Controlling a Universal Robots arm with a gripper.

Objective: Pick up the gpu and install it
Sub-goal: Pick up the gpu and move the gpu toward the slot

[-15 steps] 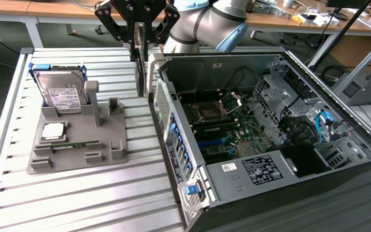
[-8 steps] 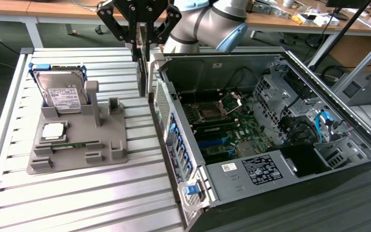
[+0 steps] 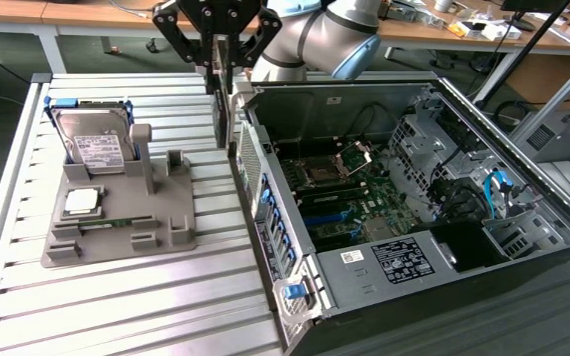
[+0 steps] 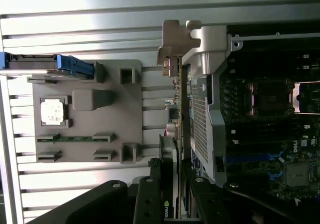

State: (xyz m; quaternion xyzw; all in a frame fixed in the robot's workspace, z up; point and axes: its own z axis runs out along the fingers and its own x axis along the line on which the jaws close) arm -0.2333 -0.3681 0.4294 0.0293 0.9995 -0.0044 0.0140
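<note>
the gpu (image 3: 223,104) is gripped edge-on by the partly closed fingers (image 3: 220,65). its long axis hangs straight down, above the table (image 3: 116,297) and just outside the computer case (image 3: 364,96) wall. the motherboard (image 3: 349,193) lies to the exterior view's right.

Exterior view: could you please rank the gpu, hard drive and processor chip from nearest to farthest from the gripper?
1. gpu, held by the gripper itself.
2. hard drive, standing at the tray's far end.
3. processor chip, flat on the tray.
</note>
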